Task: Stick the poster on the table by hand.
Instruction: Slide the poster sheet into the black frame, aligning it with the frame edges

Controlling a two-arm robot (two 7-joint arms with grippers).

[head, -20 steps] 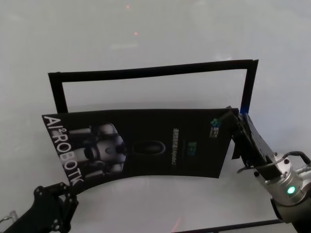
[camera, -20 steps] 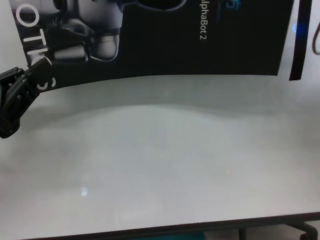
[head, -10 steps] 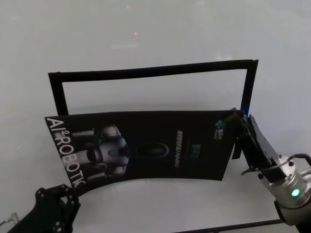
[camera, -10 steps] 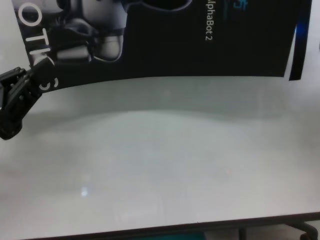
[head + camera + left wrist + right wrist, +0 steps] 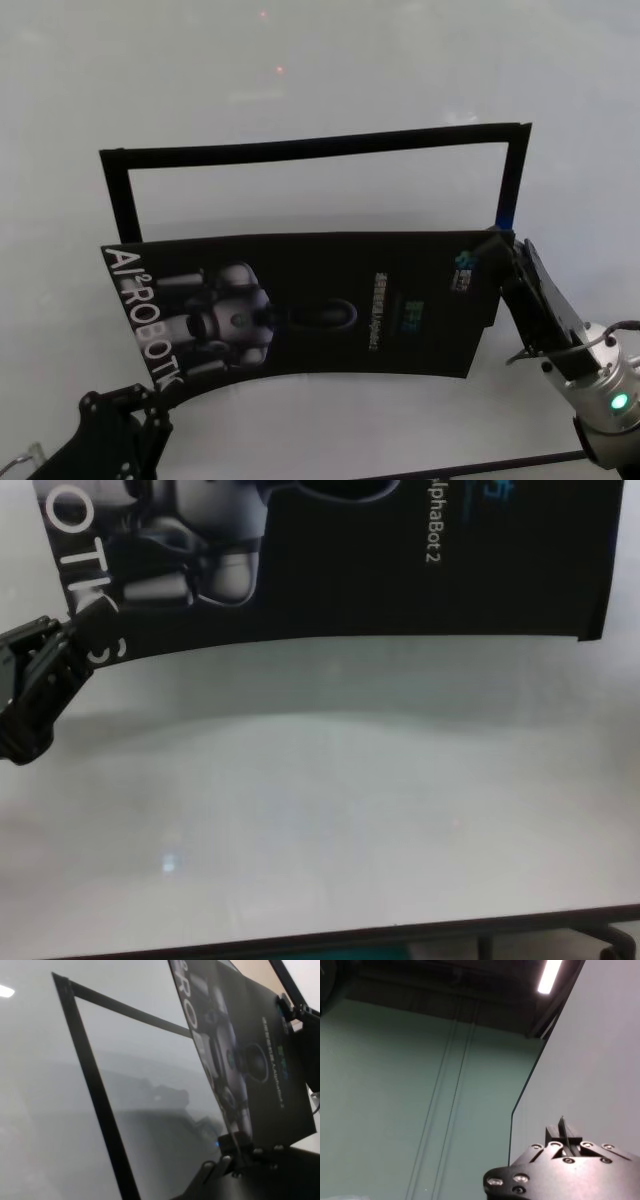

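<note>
Both hands pinch the poster [image 5: 300,310]: left hand [image 5: 140,412] on the near-left corner, right hand [image 5: 500,262] on the right edge. It hangs stretched above the surface [image 5: 320,60], near the black tape frame [image 5: 300,148], probably for alignment.

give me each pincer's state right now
Left pincer: closed on the poster's near left corner.
Right pincer: closed on the poster's right edge, holding it above the table.

Glossy white table [image 5: 300,420] bearing black strips [image 5: 300,146] laid as a three-sided frame.
</note>
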